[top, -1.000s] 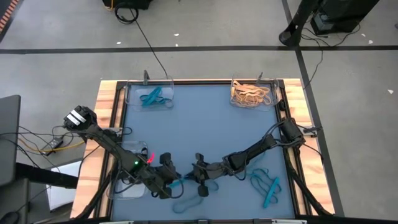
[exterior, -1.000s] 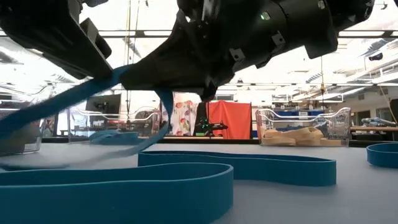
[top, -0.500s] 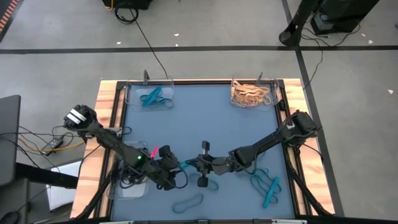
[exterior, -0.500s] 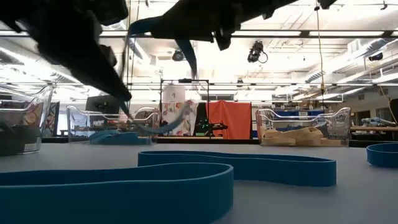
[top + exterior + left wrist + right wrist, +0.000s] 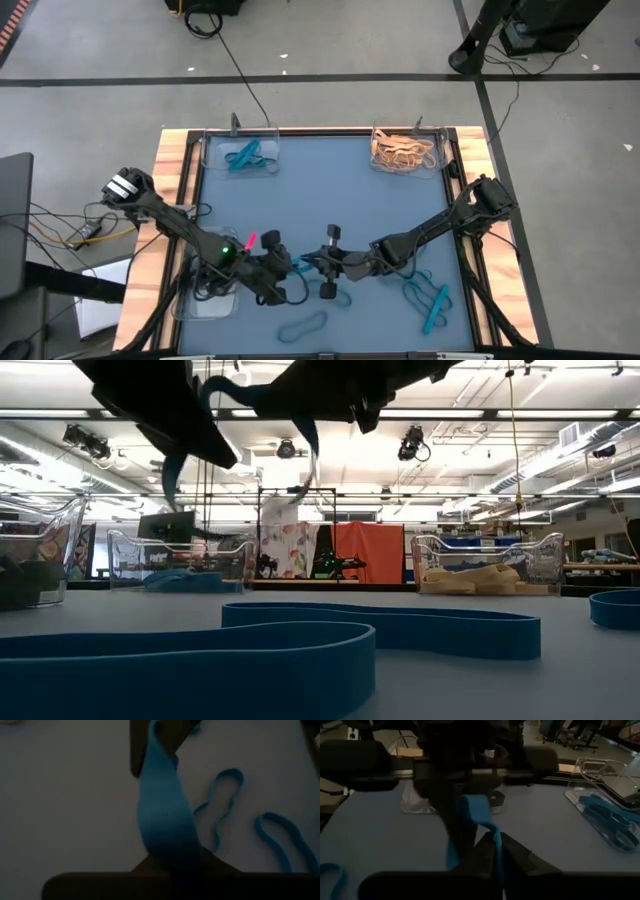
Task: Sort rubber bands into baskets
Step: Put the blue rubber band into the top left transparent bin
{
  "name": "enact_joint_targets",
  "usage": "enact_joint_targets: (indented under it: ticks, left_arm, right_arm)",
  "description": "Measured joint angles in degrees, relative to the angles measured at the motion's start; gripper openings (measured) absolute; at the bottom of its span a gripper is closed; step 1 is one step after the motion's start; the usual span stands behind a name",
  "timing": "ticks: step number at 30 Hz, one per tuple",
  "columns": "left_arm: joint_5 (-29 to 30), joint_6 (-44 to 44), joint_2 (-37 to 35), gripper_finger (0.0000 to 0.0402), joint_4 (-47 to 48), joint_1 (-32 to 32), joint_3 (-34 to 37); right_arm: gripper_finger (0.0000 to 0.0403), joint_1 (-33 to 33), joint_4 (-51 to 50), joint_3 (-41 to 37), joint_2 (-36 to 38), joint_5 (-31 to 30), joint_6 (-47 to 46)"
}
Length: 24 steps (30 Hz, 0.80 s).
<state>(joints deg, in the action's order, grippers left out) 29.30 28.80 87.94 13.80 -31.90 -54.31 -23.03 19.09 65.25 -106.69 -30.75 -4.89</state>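
Centrally, in the lower middle of the high view, the left gripper [image 5: 288, 270] and the right gripper [image 5: 312, 262] meet tip to tip above the blue table mat [image 5: 320, 200]. Both are closed on the same teal rubber band [image 5: 296, 266], which spans the short gap between them. The left wrist view shows this band [image 5: 165, 815] running from between the left arm's own dark fingers up to the opposing gripper; the right wrist view shows the band [image 5: 472, 820] clamped between the right arm's fingers and hanging against the left gripper facing it. In the low view both grippers hang at the top of the frame, clear of the mat, with the band [image 5: 305, 435] drooping beneath them. Loose teal bands lie on the mat at the lower centre [image 5: 303, 325] and lower right [image 5: 430, 298] of the high view. Three clear baskets are present: one at upper left [image 5: 240, 152] holding teal bands, one at upper right [image 5: 405, 148] holding tan bands, and one at lower left [image 5: 205, 290], partly covered by the left arm.
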Motion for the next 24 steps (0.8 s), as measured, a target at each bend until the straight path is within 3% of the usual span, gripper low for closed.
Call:
enact_joint_targets:
  ticks: [9, 15, 19, 24]
  left_arm:
    - [3.29, 0.98, -0.10, 0.0003, 22.99, 0.92, -10.10]
    - [7.93, 4.36, -0.37, 0.0002, 41.42, 5.18, -16.25]
    - [10.04, 4.71, -0.37, 0.0001, 51.52, 10.84, -19.33]
    - [10.00, 1.68, -2.05, 0.0001, 56.70, 19.83, -21.35]
  right_arm:
    - [0.0149, -0.02, -4.74, 0.00, 0.00, 2.90, -1.01]
    - [0.0235, -0.02, -13.55, -1.26, 0.00, 4.12, -17.46]
    - [0.0255, -1.34, -13.78, -5.02, -0.02, 3.53, -22.14]
    - [0.0246, -3.27, -13.31, -8.51, -0.02, 3.55, -26.54]
